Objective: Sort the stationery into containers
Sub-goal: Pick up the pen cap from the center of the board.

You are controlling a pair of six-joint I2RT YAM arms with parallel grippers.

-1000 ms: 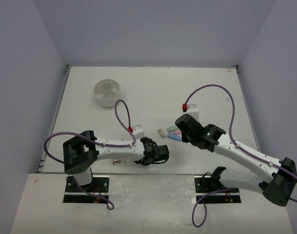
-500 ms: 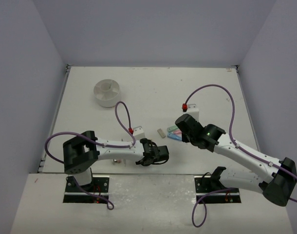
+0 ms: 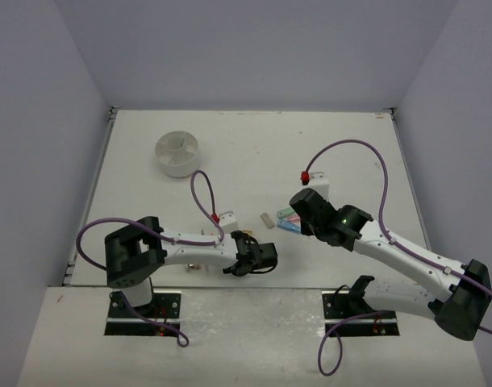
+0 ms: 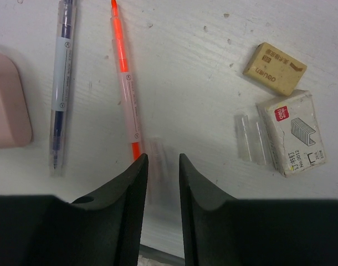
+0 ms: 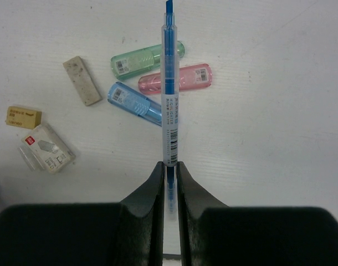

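Overhead, we see a scuffed white surface (image 3: 343,145) boxed in by plain pale lilac walls (image 3: 254,48). The round white divided dish (image 3: 177,151) stands at the far left, well apart from both arms.

Only the wrist views resolve the stationery. The left one shows a thin orange pen (image 4: 126,88) and a dark blue pen (image 4: 62,83) lying roughly parallel. A pink rounded eraser (image 4: 8,100) sits at the left edge, and a tan eraser (image 4: 275,68) and a white box of staples (image 4: 292,132) sit to the right. The left gripper (image 4: 162,166) has its fingers narrowly apart just beside the orange pen's near end. A faint clear piece (image 4: 156,152) lies between them, and we cannot tell whether it is pinched.

The right wrist view shows the right gripper (image 5: 169,172) pressed onto a thin light blue pen (image 5: 169,83). That pen crosses in front of a pastel green capsule (image 5: 141,61), a pink capsule (image 5: 191,76) and a blue capsule (image 5: 133,101), with a grey eraser (image 5: 82,80) beside them.
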